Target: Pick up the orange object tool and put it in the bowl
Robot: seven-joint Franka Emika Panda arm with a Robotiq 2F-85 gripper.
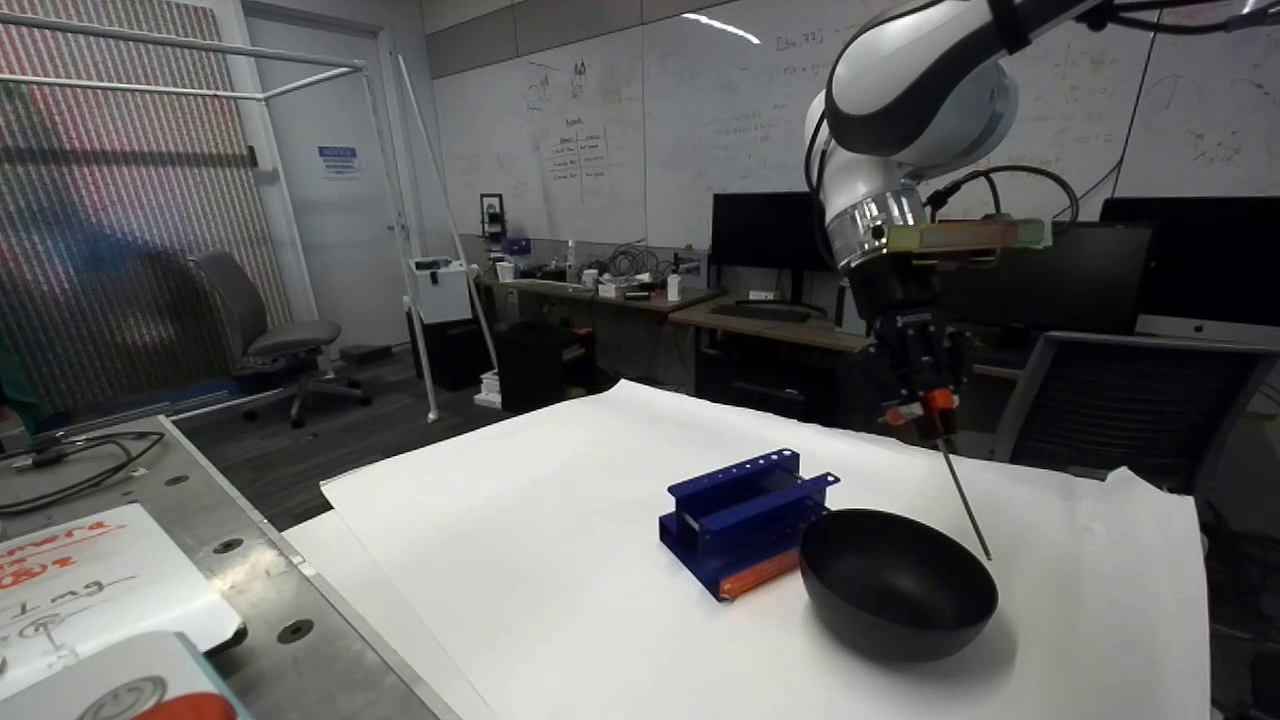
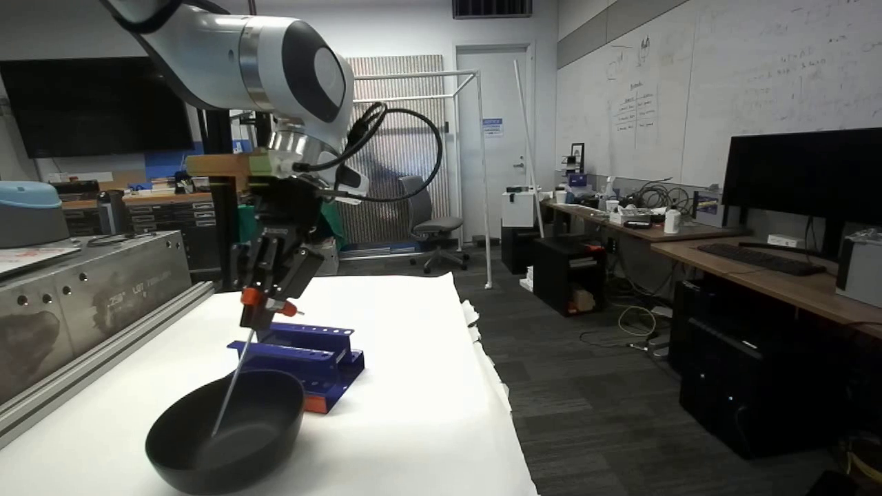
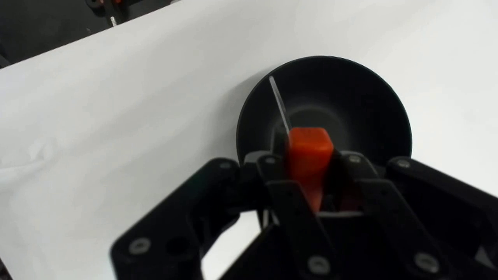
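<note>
One tool (image 1: 961, 482) hanging over the bowl (image 1: 895, 585), jaws clamped on its orange handle (image 3: 310, 144), so I'd call this the placing step. My two cents: shift a bit so handle and tip (image 3: 271, 79) both end up inside the bowl, come down slow, and let go low. It looks long for that bowl, so it'll probably lean on the side, and a high drop could bounce it out. As for aim: handle up, tip down, long axis steep but slanted. In an exterior view the shaft (image 1: 975, 519) leans toward the right edge of the tabletop (image 1: 520, 540). Wrist view puts the tip just inside the bowl's outline, on the side facing the tabletop edge at upper left. The jaws are well above the tabletop.
</note>
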